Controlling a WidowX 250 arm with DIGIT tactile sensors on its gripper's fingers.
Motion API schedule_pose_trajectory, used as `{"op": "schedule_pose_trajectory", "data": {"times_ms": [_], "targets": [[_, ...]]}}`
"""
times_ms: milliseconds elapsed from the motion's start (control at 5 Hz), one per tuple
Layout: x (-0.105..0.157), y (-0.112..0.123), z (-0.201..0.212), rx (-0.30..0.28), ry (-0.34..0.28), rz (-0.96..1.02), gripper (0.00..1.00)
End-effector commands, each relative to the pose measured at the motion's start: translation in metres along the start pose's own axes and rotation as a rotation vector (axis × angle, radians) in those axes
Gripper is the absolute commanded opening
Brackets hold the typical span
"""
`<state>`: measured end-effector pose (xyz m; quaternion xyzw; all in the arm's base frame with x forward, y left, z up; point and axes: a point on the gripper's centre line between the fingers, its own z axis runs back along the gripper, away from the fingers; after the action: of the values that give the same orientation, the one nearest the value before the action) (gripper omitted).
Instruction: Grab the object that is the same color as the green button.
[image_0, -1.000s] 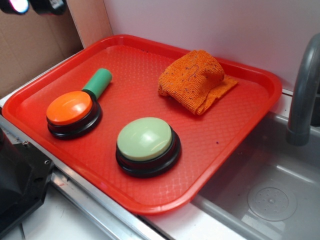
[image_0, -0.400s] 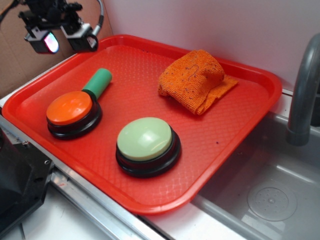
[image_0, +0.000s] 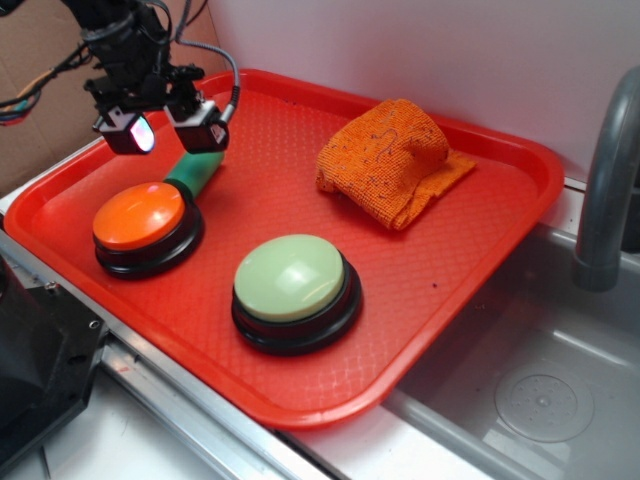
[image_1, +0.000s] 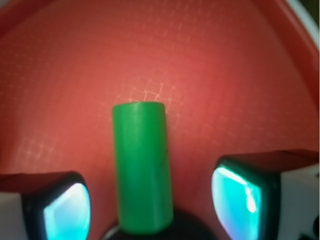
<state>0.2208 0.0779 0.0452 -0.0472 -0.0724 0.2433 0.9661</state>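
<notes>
The object, a small green cylinder (image_0: 193, 174) (image_1: 142, 170), lies on the red tray (image_0: 420, 270), one end against the orange button's base. My gripper (image_0: 165, 133) (image_1: 150, 202) hangs open just above it, one finger on each side with gaps between pads and cylinder; in the exterior view it hides the cylinder's far end. The wrist view shows the cylinder centred between the fingers, and red tray (image_1: 210, 85) beyond. The green button (image_0: 293, 285), a pale dome on a black base, sits near the tray's front middle.
An orange-domed button (image_0: 142, 222) stands at the tray's left, touching the cylinder. A crumpled orange cloth (image_0: 392, 160) lies at the back right. Right of the tray are a grey sink basin (image_0: 540, 390) and a faucet (image_0: 605, 190). A wall rises behind.
My gripper has come down from the upper left corner and moved right, from out at the frame edge to straddling the cylinder. Nothing on the tray has shifted.
</notes>
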Motion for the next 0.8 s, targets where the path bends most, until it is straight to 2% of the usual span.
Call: {"op": "schedule_pose_trajectory", "data": {"times_ms": [0,200,400,600], "targets": [[0.005,-0.003,-0.01,0.051,-0.038,0.033,1.0],[0.006,-0.006,-0.015,0.087,-0.035,0.037,1.0],[0.005,-0.009,-0.02,0.102,-0.016,0.052,0.91],[0.005,-0.01,-0.02,0.102,-0.015,0.066,0.0]]}}
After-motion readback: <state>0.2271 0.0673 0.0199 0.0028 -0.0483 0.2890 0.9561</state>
